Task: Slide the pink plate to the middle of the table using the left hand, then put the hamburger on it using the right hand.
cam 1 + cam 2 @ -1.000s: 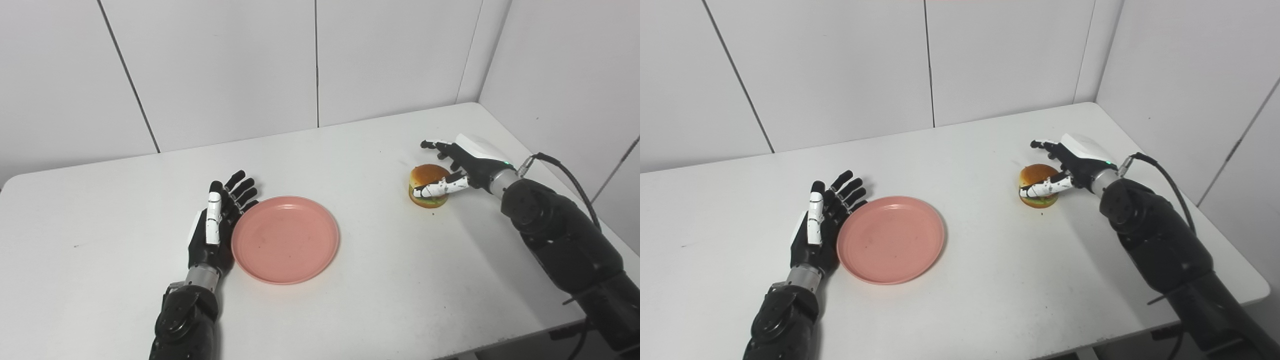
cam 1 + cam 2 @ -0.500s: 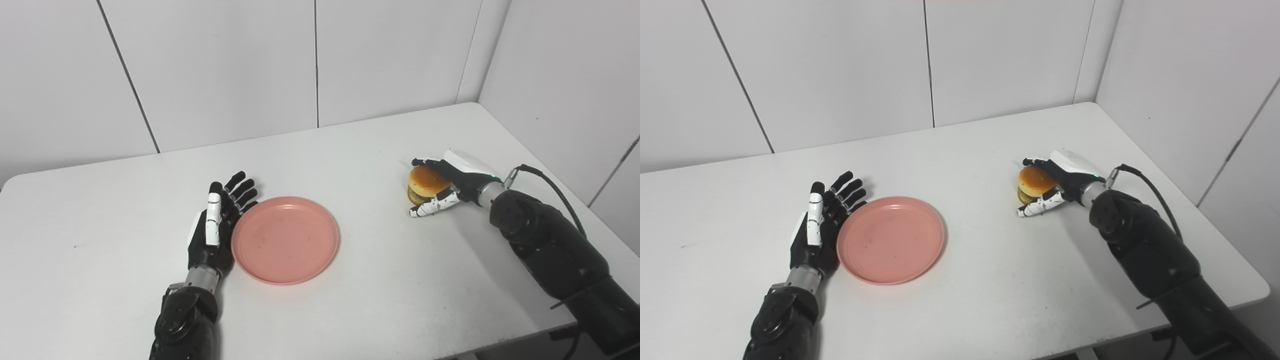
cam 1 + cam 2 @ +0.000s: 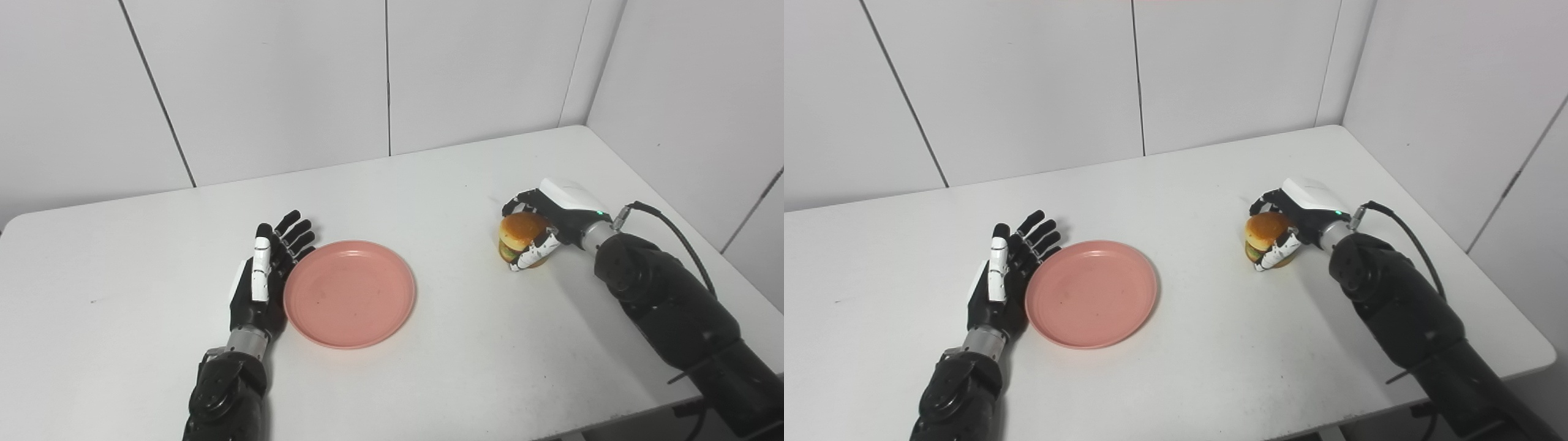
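Hamburger (image 3: 519, 236) in right hand (image 3: 551, 214)

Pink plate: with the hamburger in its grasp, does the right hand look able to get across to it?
Probably yes: bare table lies between right hand with hamburger and pink plate.

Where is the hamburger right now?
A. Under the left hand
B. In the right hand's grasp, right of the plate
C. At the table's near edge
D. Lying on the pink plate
B: the right hand is closed around the hamburger, well right of the pink plate.
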Robot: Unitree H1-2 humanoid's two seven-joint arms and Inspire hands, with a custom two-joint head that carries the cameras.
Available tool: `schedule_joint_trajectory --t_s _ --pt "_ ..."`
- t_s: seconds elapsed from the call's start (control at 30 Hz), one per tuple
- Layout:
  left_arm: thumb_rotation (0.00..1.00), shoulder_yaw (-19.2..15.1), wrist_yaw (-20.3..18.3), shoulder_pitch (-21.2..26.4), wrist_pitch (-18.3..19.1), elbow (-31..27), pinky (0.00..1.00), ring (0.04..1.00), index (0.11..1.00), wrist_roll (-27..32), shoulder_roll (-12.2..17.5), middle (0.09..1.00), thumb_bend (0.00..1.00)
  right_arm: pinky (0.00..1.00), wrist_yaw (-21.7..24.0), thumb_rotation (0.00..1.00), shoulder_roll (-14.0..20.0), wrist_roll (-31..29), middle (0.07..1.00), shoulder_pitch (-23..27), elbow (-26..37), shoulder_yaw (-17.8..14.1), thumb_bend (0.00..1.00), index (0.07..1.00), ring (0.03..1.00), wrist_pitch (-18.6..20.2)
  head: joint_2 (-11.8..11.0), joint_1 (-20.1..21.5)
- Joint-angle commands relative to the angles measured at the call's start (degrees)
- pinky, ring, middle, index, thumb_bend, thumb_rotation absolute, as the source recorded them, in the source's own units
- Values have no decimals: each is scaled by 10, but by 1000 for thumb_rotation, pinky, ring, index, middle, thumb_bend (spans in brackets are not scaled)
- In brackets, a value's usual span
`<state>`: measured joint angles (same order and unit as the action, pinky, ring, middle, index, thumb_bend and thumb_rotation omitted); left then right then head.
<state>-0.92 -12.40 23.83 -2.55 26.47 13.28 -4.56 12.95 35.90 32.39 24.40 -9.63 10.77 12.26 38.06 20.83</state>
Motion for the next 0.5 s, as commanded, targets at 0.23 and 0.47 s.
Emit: schedule_joint_trajectory --t_s 0.23,0.47 --pt "995 0 2 -12 17 5 844 873 837 0 0 859 638 213 -70 0 -13 -5 474 12 13 -30 547 551 297 -49 0 -1" --pt "993 0 3 -13 24 2 847 871 836 1 -1 857 636 172 -120 0 -46 -6 471 11 37 -48 523 485 251 -66 4 -5"
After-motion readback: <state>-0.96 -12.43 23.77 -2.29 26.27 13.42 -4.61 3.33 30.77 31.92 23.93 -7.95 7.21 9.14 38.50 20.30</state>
